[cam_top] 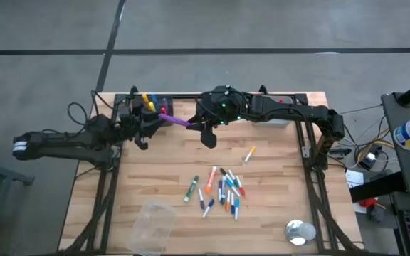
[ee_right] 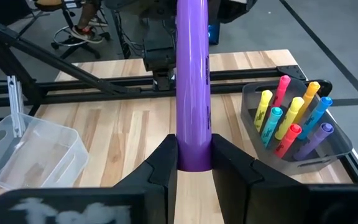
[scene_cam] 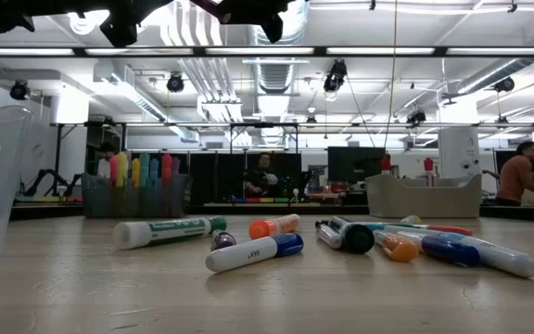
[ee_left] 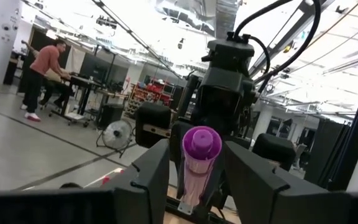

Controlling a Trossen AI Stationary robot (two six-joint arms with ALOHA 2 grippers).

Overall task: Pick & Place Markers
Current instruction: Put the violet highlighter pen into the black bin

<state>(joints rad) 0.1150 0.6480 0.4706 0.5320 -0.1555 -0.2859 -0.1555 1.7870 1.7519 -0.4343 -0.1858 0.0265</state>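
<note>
A purple marker [cam_top: 176,119] hangs in the air over the table's far left part, between my two grippers. My right gripper [ee_right: 194,146] is shut on one end of it. My left gripper [ee_left: 196,148] is open, and its two fingers stand on either side of the marker's other end [ee_left: 202,144] with narrow gaps showing. Several loose markers [cam_top: 223,192] in mixed colours lie on the wooden table's middle. A single yellow one [cam_top: 250,153] lies apart from them. My right gripper pinches the purple marker's barrel near its one end [ee_right: 194,158] between its two fingers [ee_right: 164,163]. The marker runs on straight ahead along the fingers' line, toward the left arm. It is lifted clear of the table, roughly level.
A dark bin [ee_right: 337,146] holding upright markers stands at the far left, just beyond the grippers. A clear plastic container [cam_top: 151,224] sits near the front left. A small shiny round thing [cam_top: 300,231] lies at the front right. A pale tray [scene_cam: 425,195] stands at the far side.
</note>
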